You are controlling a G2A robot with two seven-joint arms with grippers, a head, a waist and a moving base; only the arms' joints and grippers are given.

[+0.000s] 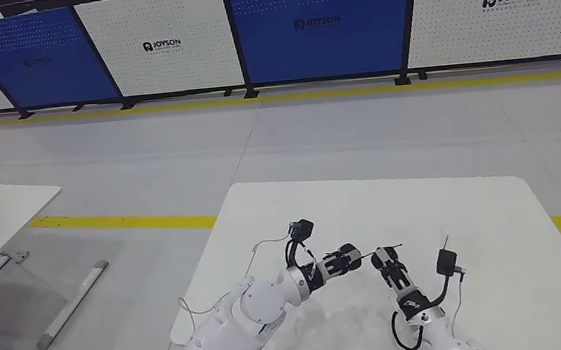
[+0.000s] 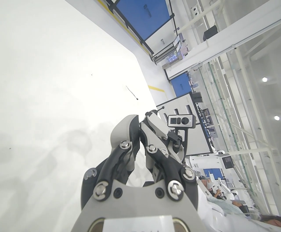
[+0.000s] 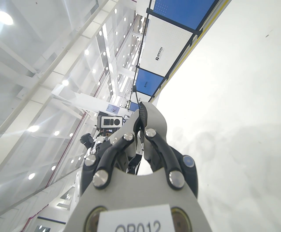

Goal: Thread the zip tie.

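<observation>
A two-armed robot works over a white counter (image 1: 484,207) in a bright factory hall. Beyond a grey floor marked with yellow lines stands a row of white and blue perforated panels (image 1: 512,9). Each panel carries a small dark logo with a word beside it, clear enough to read in the top view and the right wrist view. A white label (image 3: 136,219) on the base of the right pincer (image 3: 141,109) bears large dark characters, cut off by the frame's edge.

The right pincer is opening around the zip tie (image 3: 136,95). Its two grey fingers stand slightly apart. The thin black strip rises from between their tips and ends in a small blocky head, held clear of the counter. The fingers hide how far the tie runs back inside the grip.

The left pincer (image 2: 139,126) has its fingers pressed together, and it is impossible to tell whether anything lies between the pads. Seen from above, the two pincers sit almost tip to tip over the near middle of the counter. The left one points across toward the right one.
</observation>
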